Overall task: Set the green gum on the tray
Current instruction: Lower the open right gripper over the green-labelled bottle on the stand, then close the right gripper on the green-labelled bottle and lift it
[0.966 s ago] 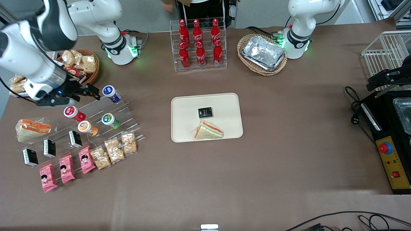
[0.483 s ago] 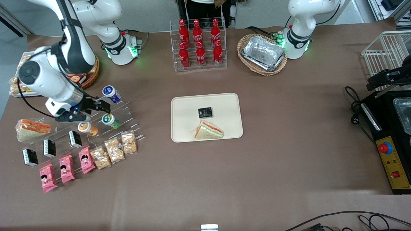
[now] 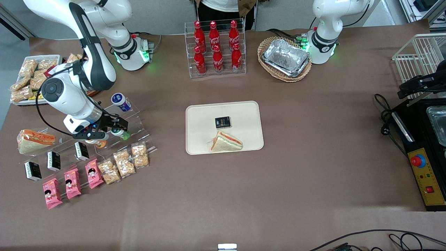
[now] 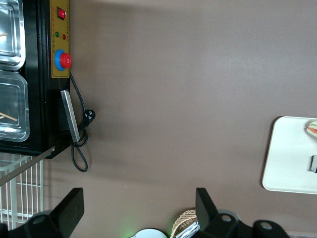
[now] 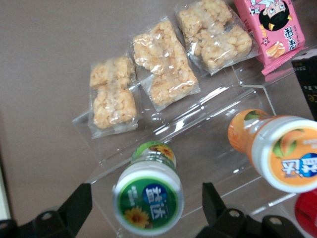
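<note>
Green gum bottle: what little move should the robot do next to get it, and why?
Probably ease straight down. The gripper is open above the green gum, which sits between its fingers on the clear rack, not yet gripped. Then it could close, lift, and head for the tray.

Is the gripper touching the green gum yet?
Apart. The right wrist view shows the open gripper straddling the green gum, with clear acrylic visible between each finger and the bottle.

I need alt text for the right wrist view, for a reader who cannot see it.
The open gripper straddles the green gum, which leans on a clear acrylic display step. An orange-lidded bottle lies beside the gum, with three bags of puffed snacks and a pink packet on the clear rack.
</note>
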You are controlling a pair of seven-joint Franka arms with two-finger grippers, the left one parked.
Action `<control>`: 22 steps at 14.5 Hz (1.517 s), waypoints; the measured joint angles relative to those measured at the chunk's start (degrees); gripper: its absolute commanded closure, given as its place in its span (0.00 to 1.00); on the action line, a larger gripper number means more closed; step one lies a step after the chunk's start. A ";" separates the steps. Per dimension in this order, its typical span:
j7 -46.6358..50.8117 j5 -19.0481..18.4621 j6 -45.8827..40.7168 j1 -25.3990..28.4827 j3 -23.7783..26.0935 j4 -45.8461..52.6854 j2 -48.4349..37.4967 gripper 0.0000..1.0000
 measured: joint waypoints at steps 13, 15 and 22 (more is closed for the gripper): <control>-0.04 0.00 -10.28 -0.03 -0.21 6.02 -2.34 0.72; -0.04 0.00 -21.38 -0.12 -0.45 12.62 -4.20 0.72; -0.04 0.00 -44.82 -0.37 -0.74 33.19 -4.74 0.72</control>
